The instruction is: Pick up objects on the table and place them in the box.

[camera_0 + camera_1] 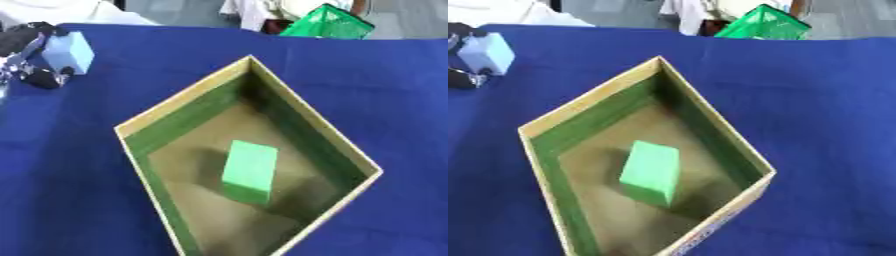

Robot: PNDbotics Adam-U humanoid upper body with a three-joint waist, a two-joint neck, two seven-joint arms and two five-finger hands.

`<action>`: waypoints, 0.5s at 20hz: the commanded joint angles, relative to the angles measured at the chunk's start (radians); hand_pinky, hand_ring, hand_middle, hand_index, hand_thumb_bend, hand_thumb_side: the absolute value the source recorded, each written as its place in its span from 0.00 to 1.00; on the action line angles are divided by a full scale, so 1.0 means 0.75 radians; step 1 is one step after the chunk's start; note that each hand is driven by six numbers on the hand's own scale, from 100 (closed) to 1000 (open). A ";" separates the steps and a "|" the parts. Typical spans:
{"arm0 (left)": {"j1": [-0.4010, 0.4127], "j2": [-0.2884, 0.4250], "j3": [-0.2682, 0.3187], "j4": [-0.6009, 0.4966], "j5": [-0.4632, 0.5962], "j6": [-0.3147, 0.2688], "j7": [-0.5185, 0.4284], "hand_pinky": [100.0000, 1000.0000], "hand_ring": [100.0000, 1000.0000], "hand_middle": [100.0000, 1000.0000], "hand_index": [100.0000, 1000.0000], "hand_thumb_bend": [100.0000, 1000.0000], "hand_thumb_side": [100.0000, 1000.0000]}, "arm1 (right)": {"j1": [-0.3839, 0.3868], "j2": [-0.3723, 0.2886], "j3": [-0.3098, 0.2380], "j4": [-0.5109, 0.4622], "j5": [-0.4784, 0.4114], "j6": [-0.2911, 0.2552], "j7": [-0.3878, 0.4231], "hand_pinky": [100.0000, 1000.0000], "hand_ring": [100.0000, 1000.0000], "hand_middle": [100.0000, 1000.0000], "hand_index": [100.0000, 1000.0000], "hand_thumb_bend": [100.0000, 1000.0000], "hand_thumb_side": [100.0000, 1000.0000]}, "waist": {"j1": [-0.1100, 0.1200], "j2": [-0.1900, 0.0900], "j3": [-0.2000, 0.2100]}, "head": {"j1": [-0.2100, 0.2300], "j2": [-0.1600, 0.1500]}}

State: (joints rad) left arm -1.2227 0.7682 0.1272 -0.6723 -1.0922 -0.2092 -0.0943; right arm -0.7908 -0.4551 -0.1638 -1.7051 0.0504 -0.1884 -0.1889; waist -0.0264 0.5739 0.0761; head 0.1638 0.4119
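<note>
Nearest, the box (346, 145) is sitting open on the blue table (385, 80), a green block (249, 171) lying on its floor, apart from all four walls. Far left, the left hand (26, 42) is curling its fingers around a light-blue block (72, 50) near the table's edge.

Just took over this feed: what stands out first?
The open box, set cornerwise mid-table, with a green block lying inside. At the far left, the left hand is curled round a light blue block over the blue tablecloth.
</note>
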 commanded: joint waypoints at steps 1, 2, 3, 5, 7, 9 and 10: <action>-0.020 0.026 -0.008 -0.044 -0.012 -0.009 0.017 0.61 0.64 0.66 0.79 0.10 0.00 | -0.001 -0.028 -0.013 -0.013 -0.006 0.002 -0.001 0.82 0.84 0.54 0.83 0.07 1.00 | 0.013 -0.049 0.012 | -0.009 0.008; -0.022 0.023 -0.013 -0.053 -0.014 -0.016 0.016 0.61 0.63 0.66 0.78 0.09 0.00 | 0.003 -0.026 -0.014 -0.015 -0.006 0.003 -0.002 0.82 0.83 0.54 0.83 0.08 1.00 | 0.014 -0.055 0.015 | -0.012 0.016; -0.023 0.019 -0.017 -0.063 -0.013 -0.024 0.012 0.61 0.63 0.65 0.78 0.09 0.00 | 0.007 -0.024 -0.014 -0.017 -0.005 0.004 -0.003 0.82 0.83 0.54 0.83 0.08 1.00 | 0.015 -0.061 0.019 | -0.016 0.024; -0.026 0.011 -0.029 -0.084 -0.013 -0.038 -0.001 0.61 0.63 0.66 0.78 0.09 0.00 | 0.016 -0.018 -0.013 -0.023 -0.004 0.005 -0.004 0.82 0.83 0.54 0.83 0.08 1.00 | 0.019 -0.074 0.025 | -0.025 0.041; -0.028 -0.001 -0.043 -0.108 -0.001 -0.055 -0.022 0.60 0.63 0.66 0.78 0.08 0.00 | 0.025 -0.009 -0.013 -0.033 -0.002 0.007 -0.005 0.82 0.83 0.54 0.83 0.08 1.00 | 0.022 -0.090 0.032 | -0.049 0.067; -0.028 -0.014 -0.061 -0.133 0.019 -0.072 -0.050 0.61 0.64 0.66 0.79 0.09 0.00 | 0.035 0.000 -0.014 -0.042 0.000 0.009 -0.006 0.82 0.83 0.55 0.83 0.09 1.00 | 0.024 -0.107 0.042 | -0.082 0.103; -0.025 -0.020 -0.071 -0.145 0.033 -0.081 -0.065 0.61 0.64 0.66 0.79 0.09 0.00 | 0.041 0.004 -0.014 -0.047 0.001 0.011 -0.007 0.82 0.83 0.55 0.83 0.09 1.00 | 0.026 -0.115 0.046 | -0.094 0.122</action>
State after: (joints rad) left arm -1.2235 0.7301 0.0800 -0.7514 -1.0807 -0.2621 -0.1315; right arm -0.7515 -0.4421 -0.1666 -1.7146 0.0504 -0.1831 -0.1932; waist -0.0123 0.5223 0.1095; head 0.1064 0.4879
